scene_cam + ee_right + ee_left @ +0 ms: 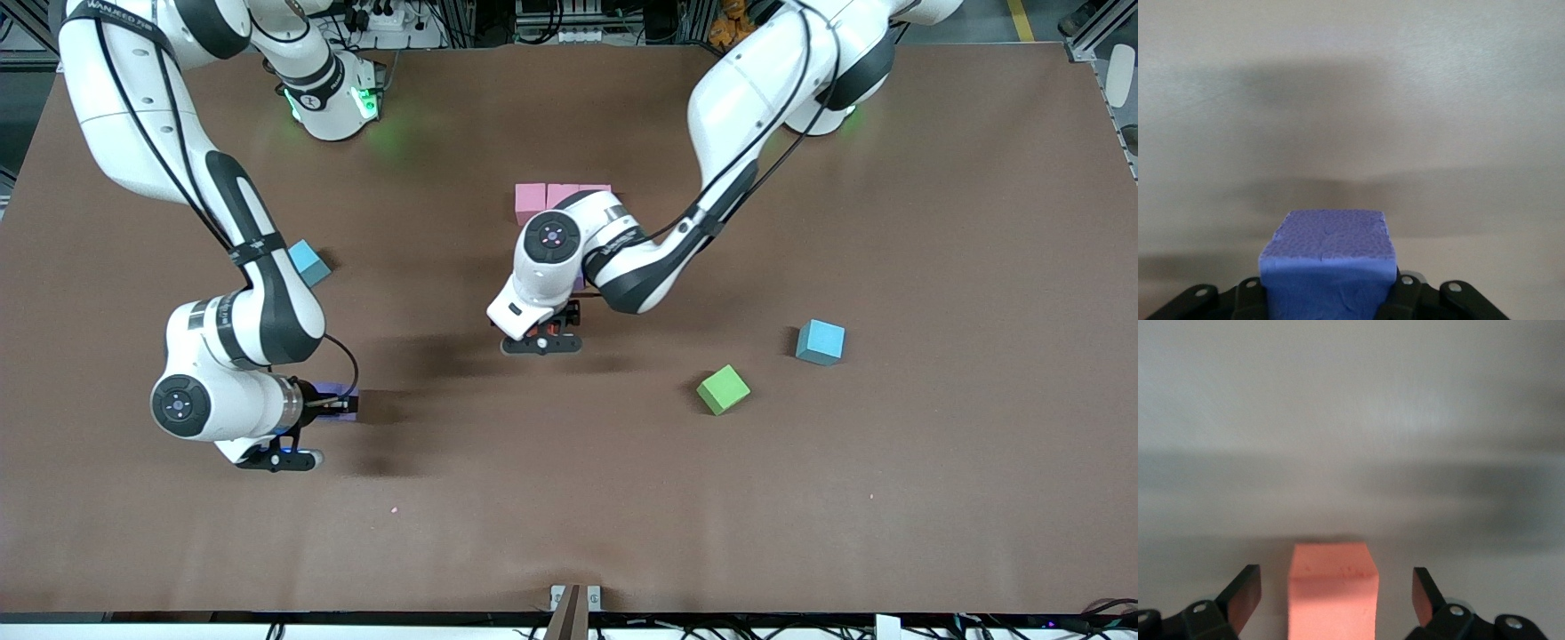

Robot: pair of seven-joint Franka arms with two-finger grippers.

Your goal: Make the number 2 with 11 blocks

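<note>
A row of three pink blocks [531, 201] lies mid-table, and the left arm covers whatever lies just nearer the camera than it, so the number 2 is mostly hidden. My left gripper [542, 343] [1336, 581] is open around an orange block [1331, 587], with a gap on each side between fingers and block. My right gripper [347, 406] [1328, 293] is shut on a purple block [1328, 243] [336, 389], low over the table toward the right arm's end. A green block [722, 389] lies loose on the table toward the left arm's end.
Two light-blue cubes sit apart from the rest: one [308, 262] beside the right arm's forearm, the other [820, 342] close to the green block. The brown table top [569, 516] stretches bare toward the front camera.
</note>
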